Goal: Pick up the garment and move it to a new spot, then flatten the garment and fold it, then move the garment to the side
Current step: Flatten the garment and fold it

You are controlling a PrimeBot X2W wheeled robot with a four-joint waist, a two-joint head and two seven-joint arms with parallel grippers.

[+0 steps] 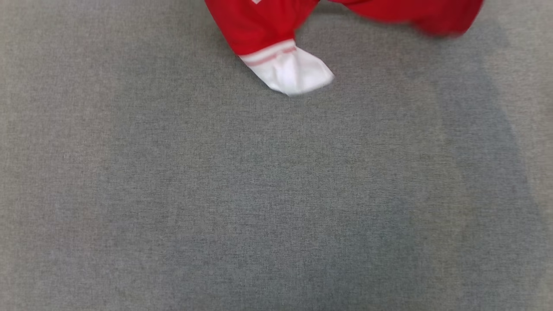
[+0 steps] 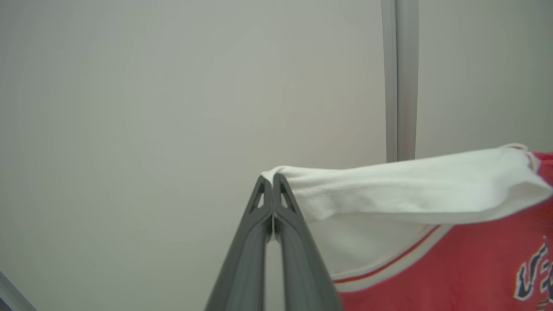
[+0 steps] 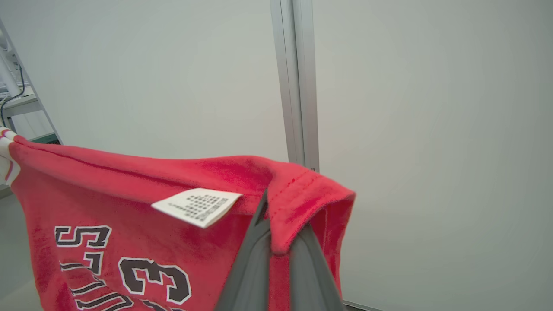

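The red-and-white jersey garment (image 1: pixel 263 30) hangs over the far part of the grey fabric counter (image 1: pixel 276 194). The left end effector (image 2: pixel 272 178) pinches its white sleeve, and the right end effector (image 3: pixel 276 216) is clamped on the red hem. Pick-up looks done; placing, flattening, folding and setting aside remain.

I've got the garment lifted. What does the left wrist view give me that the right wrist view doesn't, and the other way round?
Left wrist view: the left gripper, shut on the edge of the garment's white section, with a thin red stripe below it.
Right wrist view: the right gripper, shut on the red hem, and a white care label beside it.
Both: the red garment held up, its printed lettering, a pale wall and a grey post.
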